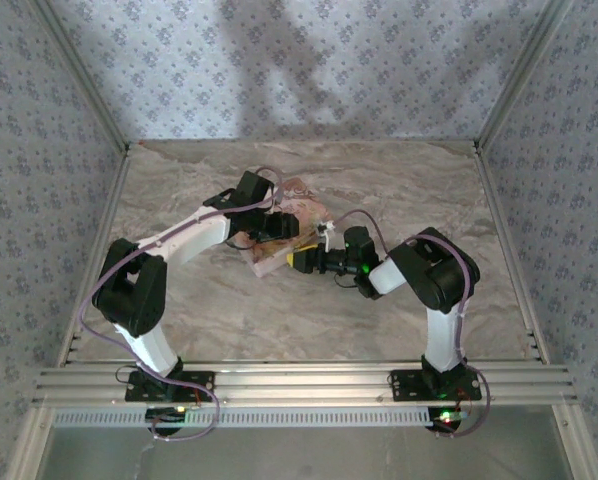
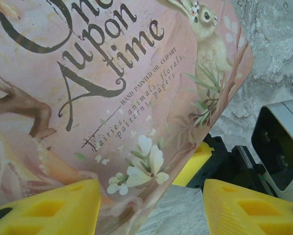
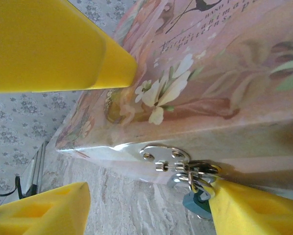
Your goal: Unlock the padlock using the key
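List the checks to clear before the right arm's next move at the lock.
1. Hasp on the box faces the right wrist camera: ok.
2. Padlock told apart from the rings hanging at the hasp: cannot tell.
3. Key found: cannot tell; a teal piece hangs under the rings, partly behind a finger.
4. Right gripper jaws apart, nothing gripped: ok.
5. Left gripper steadies the box: cannot tell; its jaws stand apart at the box corner, contact unclear.
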You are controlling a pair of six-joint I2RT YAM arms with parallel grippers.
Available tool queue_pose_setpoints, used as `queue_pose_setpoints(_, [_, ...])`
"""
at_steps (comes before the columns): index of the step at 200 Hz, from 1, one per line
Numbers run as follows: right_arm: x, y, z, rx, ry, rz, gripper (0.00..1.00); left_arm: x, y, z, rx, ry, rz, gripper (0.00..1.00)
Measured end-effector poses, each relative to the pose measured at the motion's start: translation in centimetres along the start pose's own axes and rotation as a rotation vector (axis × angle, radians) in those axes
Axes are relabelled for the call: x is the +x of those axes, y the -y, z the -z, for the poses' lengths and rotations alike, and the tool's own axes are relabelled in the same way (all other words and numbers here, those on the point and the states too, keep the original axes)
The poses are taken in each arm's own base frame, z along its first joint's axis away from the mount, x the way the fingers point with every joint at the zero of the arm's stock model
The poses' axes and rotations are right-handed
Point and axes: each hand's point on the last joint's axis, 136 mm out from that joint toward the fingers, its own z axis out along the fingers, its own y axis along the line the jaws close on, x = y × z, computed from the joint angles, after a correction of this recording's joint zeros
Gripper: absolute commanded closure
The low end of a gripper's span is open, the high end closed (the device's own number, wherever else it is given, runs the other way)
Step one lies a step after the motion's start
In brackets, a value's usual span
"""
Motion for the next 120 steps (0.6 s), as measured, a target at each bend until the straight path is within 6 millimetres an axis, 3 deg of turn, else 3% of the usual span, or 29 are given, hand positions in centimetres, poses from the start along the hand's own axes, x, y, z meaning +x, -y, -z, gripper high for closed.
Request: queue_pose_setpoints(120, [0.29, -0.09, 0.22, -0.006, 0.001, 0.007, 0.53, 0.10, -0.10, -0.07, -0.002, -0.003, 0.002, 0.42])
